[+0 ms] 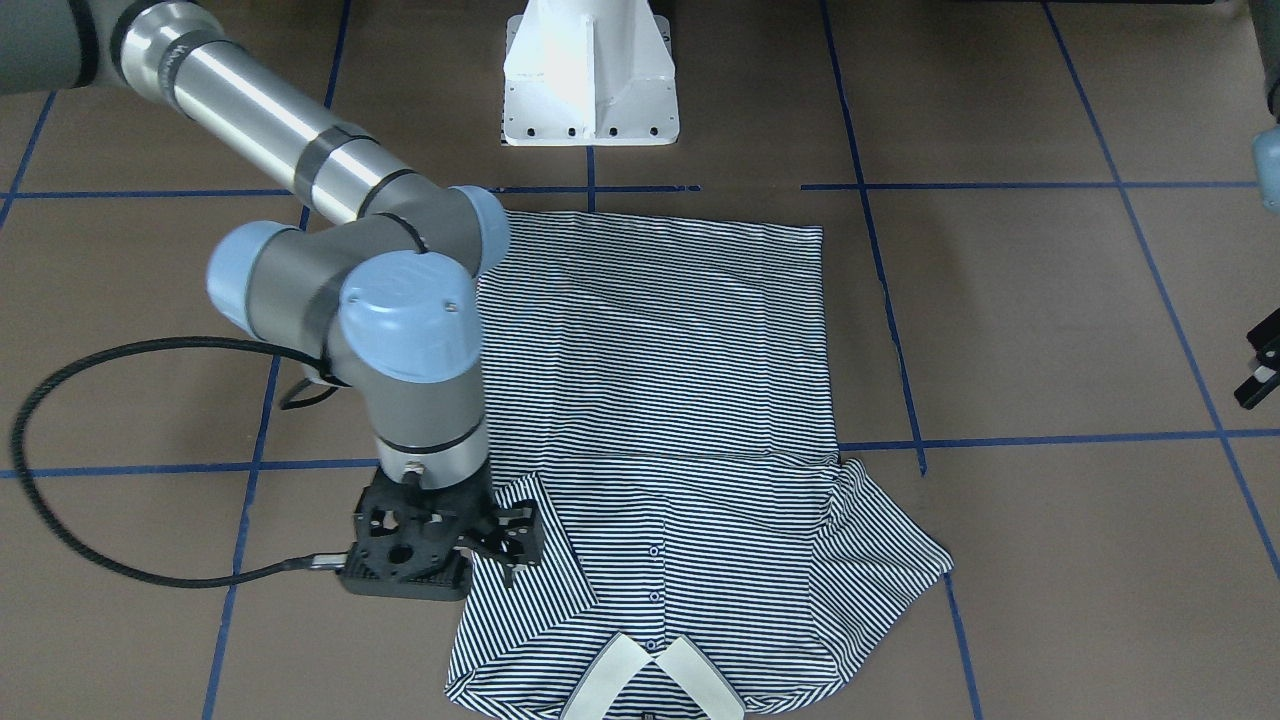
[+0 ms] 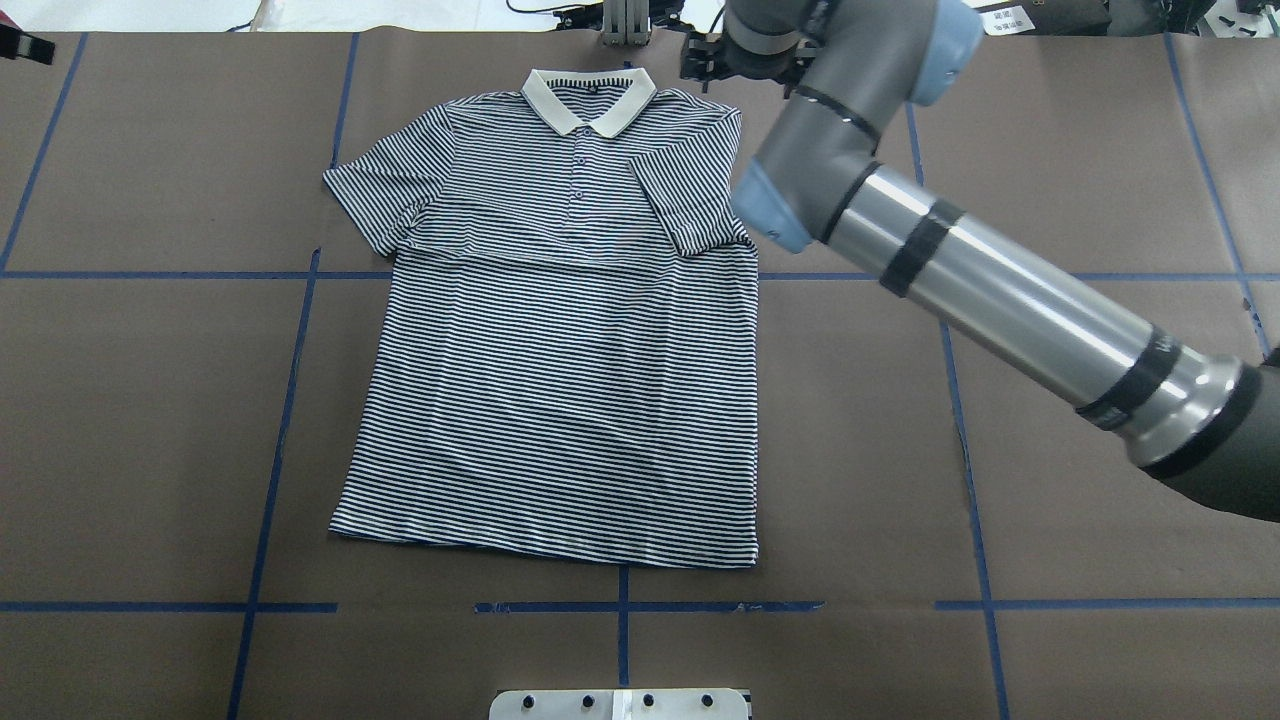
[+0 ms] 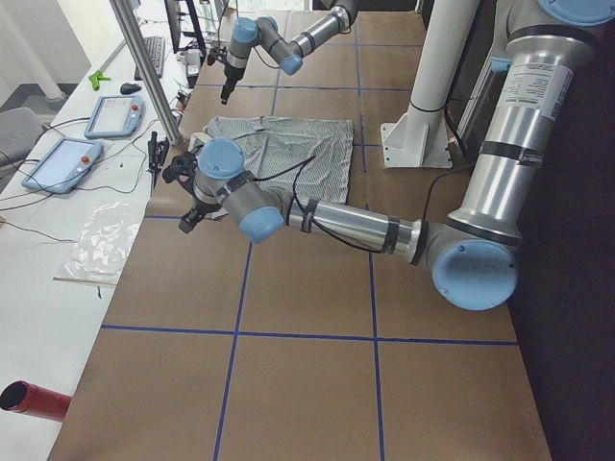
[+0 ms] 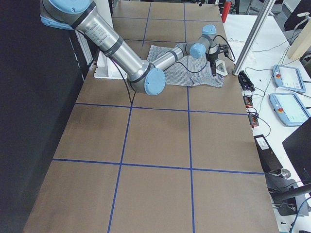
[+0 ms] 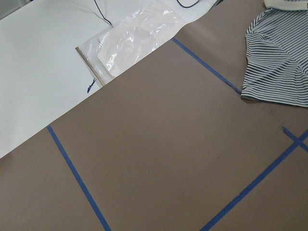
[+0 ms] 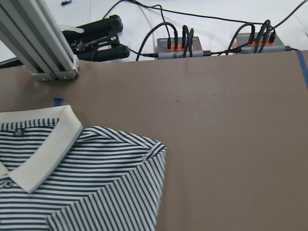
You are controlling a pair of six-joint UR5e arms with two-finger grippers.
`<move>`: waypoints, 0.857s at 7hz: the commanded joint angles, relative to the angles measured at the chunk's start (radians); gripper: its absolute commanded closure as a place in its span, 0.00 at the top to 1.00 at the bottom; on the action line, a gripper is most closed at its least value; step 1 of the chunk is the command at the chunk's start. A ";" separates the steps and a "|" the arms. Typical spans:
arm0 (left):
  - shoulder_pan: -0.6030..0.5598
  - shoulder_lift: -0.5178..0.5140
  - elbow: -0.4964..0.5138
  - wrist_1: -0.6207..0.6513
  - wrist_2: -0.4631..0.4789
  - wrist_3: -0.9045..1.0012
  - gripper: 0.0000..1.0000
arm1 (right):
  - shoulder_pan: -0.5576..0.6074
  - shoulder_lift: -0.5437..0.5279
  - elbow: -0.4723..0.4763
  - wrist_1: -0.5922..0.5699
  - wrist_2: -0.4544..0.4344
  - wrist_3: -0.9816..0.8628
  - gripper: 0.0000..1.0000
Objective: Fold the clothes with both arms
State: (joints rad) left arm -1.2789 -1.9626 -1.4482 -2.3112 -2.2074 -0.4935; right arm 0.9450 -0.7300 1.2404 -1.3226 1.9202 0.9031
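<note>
**Shirt to my inner side, long axis running from collar to base**

My right pincer [image 1: 505, 545] hangs fingers-down at the collar end of the table [image 2: 1050, 450], over the outer edge of the polo shirt [image 2: 560, 400] at its right shoulder. Its jaws are parted wide, and they are not touching cloth. My wrist camera shows the collar and shoulder corner below, bare table beside them and the cluttered bench beyond, with nothing of the fingers.

The right sleeve [image 2: 690, 200] lies just inward of that pincer, folded in over the chest. Beyond it are the placket and the cream collar [image 2: 588, 95], at the edge furthest from my base. From the collar the shirt runs flat and face-up towards my pedestal [image 1: 590, 80], with the hem [image 2: 540, 545] lying nearest to it. So the whole garment lies to my left of this pincer and back towards me.

Across the chest, the left sleeve [image 2: 385, 195] is spread out flat on the table. My left pincer [image 3: 187, 216] is well apart from it, out over bare table to my left. Its wrist camera catches that sleeve only in a corner. I cannot tell its jaw state.

I judge the left sleeve to be the next piece to fold. My left arm is on its side, though it would first have to travel inward. My right pincer is the nearer one to the shirt as a whole. If instead the fold is collar-to-hem, both pincers would need a shoulder each, and the pull would run straight back towards my base.
</note>
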 commanded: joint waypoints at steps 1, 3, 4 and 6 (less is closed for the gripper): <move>0.213 -0.032 0.044 -0.114 0.284 -0.277 1.00 | 0.119 -0.218 0.187 0.006 0.144 -0.207 1.00; 0.297 -0.068 0.156 -0.190 0.362 -0.560 0.68 | 0.170 -0.354 0.304 0.008 0.194 -0.279 1.00; 0.338 -0.073 0.222 -0.236 0.420 -0.580 0.68 | 0.173 -0.371 0.330 0.006 0.192 -0.279 1.00; 0.390 -0.133 0.348 -0.251 0.483 -0.570 0.68 | 0.173 -0.379 0.330 0.006 0.189 -0.279 1.00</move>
State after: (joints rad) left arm -0.9164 -2.0693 -1.1621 -2.5523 -1.7539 -1.0636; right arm 1.1173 -1.1010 1.5668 -1.3160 2.1097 0.6251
